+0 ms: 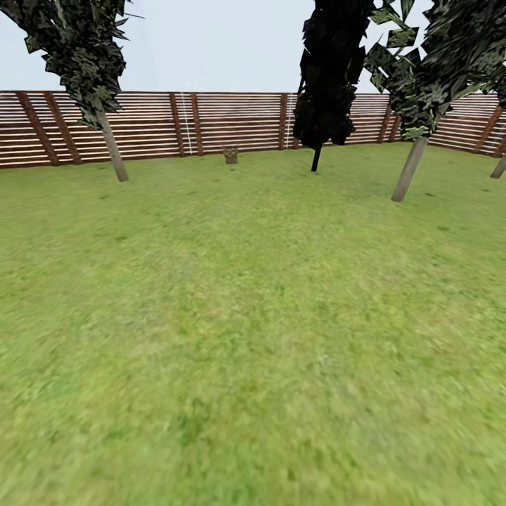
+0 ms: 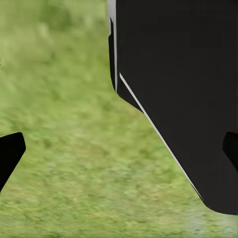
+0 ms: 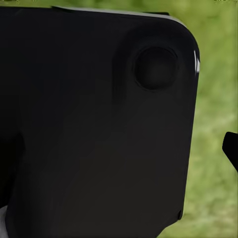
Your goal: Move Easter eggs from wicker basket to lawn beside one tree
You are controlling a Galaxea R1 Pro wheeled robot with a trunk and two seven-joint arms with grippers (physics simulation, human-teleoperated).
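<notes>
The lawn (image 1: 246, 316) spreads wide and green ahead of me. Two trees with pale grey trunks stand on it, one at the far left (image 1: 112, 151) and one at the far right (image 1: 410, 169). The Easter eggs are out of view. A small grey-brown thing (image 1: 230, 154) sits by the fence, too small to tell whether it is the wicker basket. My left gripper (image 2: 119, 151) is open over grass, its dark fingertips (image 2: 10, 153) far apart. My right gripper (image 3: 119, 148) is open too, with one fingertip (image 3: 230, 148) showing at the edge. Neither holds anything.
A brown slatted wooden fence (image 1: 232, 123) closes the far side of the lawn. A tall dark narrow tree (image 1: 323, 77) stands in front of it at centre right. Another pale trunk (image 1: 499, 167) shows at the right edge. Black robot body panels (image 3: 94, 124) block much of both wrist views.
</notes>
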